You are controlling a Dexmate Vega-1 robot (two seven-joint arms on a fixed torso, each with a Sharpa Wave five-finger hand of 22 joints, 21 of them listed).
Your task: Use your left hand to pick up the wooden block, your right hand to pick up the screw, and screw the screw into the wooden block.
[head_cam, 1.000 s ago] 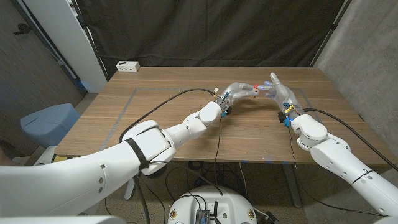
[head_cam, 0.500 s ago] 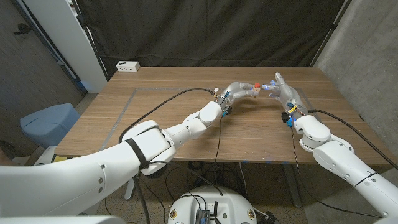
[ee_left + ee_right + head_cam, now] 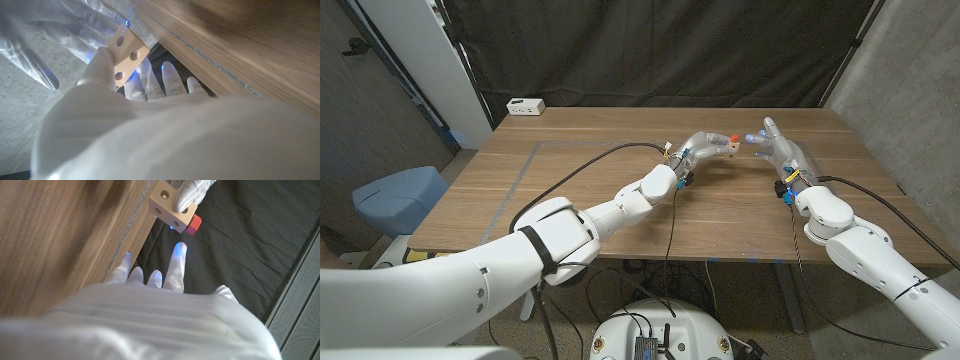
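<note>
Over the wooden table (image 3: 570, 190), left hand (image 3: 705, 147) grips wooden block (image 3: 728, 143), screw (image 3: 735, 137) seated — right hand (image 3: 778, 150) has backed off, fingers spread, empty.

Wooden table (image 3: 570, 190), black curtain (image 3: 670, 50) behind, grey concrete wall (image 3: 910, 90)

We see our right hand (image 3: 160, 305) from behind, fingers extended, nothing held; at one o'clock the left hand's fingertips (image 3: 192, 190) grip the wooden block (image 3: 170, 207), a red screw (image 3: 192, 223) head against its side
</note>
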